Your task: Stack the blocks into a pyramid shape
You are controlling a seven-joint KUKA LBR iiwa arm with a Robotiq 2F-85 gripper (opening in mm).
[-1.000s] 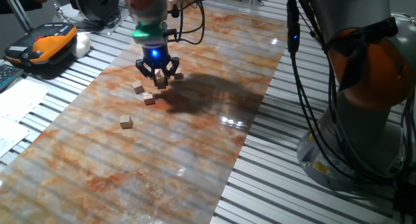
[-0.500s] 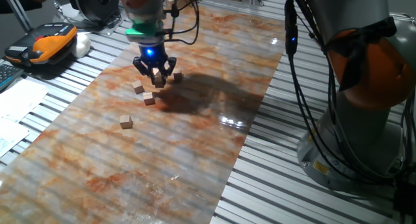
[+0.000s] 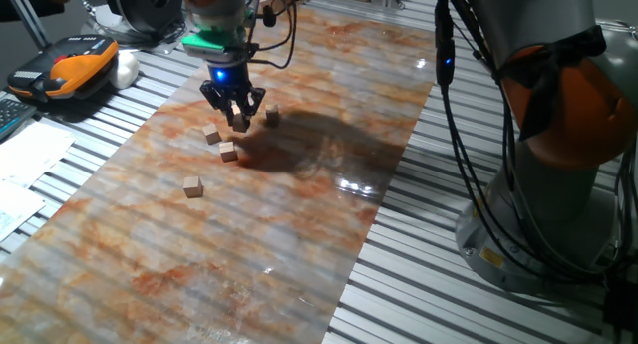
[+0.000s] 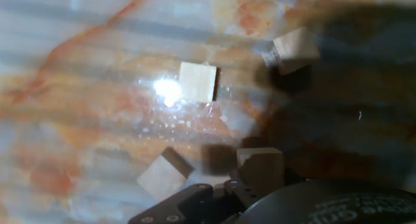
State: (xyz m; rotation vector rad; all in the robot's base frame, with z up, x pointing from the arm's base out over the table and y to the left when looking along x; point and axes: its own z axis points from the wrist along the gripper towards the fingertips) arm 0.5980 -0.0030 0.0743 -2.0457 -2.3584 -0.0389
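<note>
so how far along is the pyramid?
Nothing is stacked yet. Four blocks lie apart on the table: block, block, block, block. The gripper holds a block above them. Every tier is left.

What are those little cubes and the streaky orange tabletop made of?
The blocks look like plain unfinished wood: pale tan, matte, no markings. The tabletop looks like a glossy marble-patterned sheet, since it mirrors the lights; real stone or print, I can't tell.
</note>
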